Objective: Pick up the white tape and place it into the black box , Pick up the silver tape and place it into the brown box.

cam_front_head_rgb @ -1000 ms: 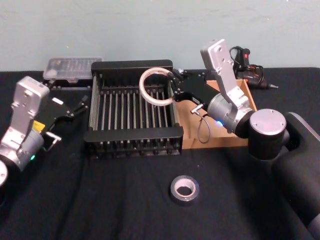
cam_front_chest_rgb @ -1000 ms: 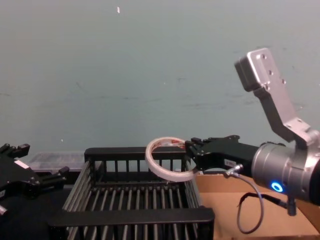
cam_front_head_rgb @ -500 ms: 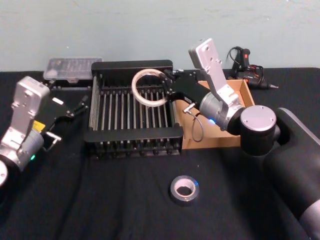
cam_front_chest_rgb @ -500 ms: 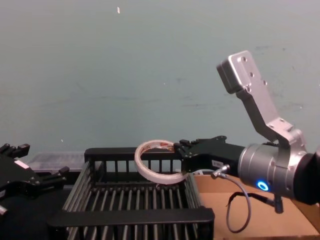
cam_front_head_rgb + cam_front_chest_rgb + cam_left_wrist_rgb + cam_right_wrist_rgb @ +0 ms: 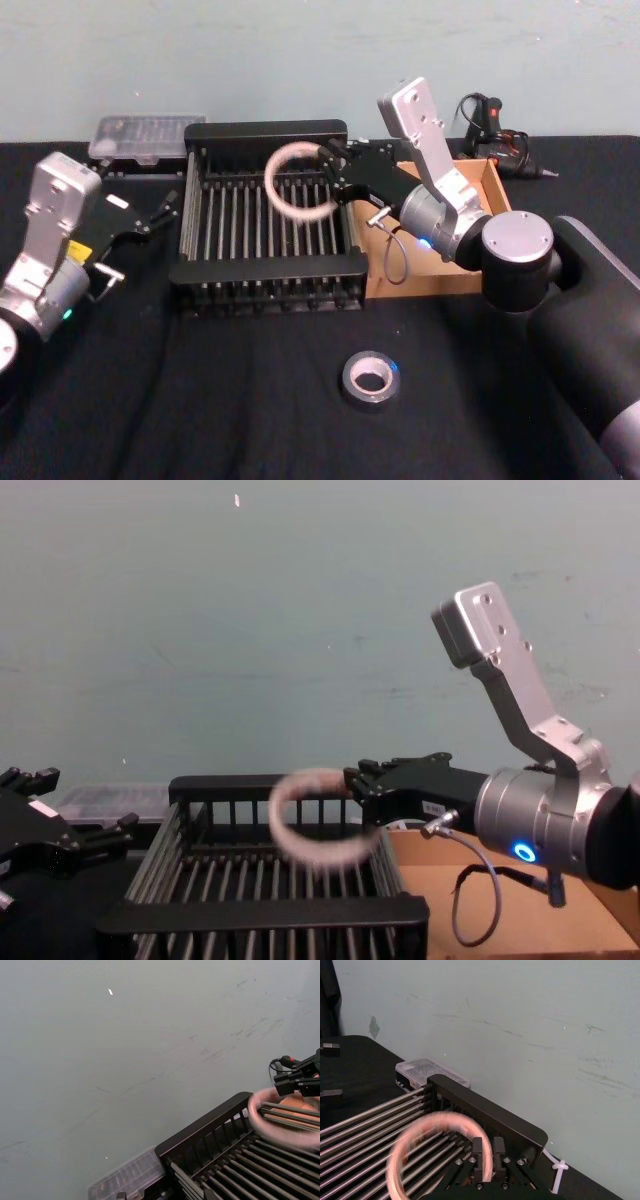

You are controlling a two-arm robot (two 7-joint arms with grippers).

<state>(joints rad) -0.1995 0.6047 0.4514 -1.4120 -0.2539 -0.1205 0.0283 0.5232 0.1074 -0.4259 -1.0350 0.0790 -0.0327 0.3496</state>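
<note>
The white tape (image 5: 299, 185) is a blurred ring in mid-air over the back right part of the black box (image 5: 265, 268), just off the fingertips of my right gripper (image 5: 330, 180). In the right wrist view the tape (image 5: 440, 1122) hangs in front of the slightly parted fingers (image 5: 477, 1152), above the crate's bars (image 5: 370, 1125). The chest view shows the tape (image 5: 315, 818) just left of the gripper (image 5: 358, 785). The silver tape (image 5: 368, 378) lies flat on the black cloth in front. The brown box (image 5: 420, 280) sits right of the crate, under my right arm. My left gripper (image 5: 160, 210) rests open left of the crate.
A clear plastic case (image 5: 145, 133) lies behind the crate's left corner. A black hand tool (image 5: 495, 130) with a cable sits behind the brown box. A pale wall closes the back of the table. Black cloth stretches around the silver tape.
The white tape, held sharp in the right gripper before, is now blurred and slightly lower over the crate, loose from the fingers. The right arm has stopped moving left. The left arm is unchanged.
</note>
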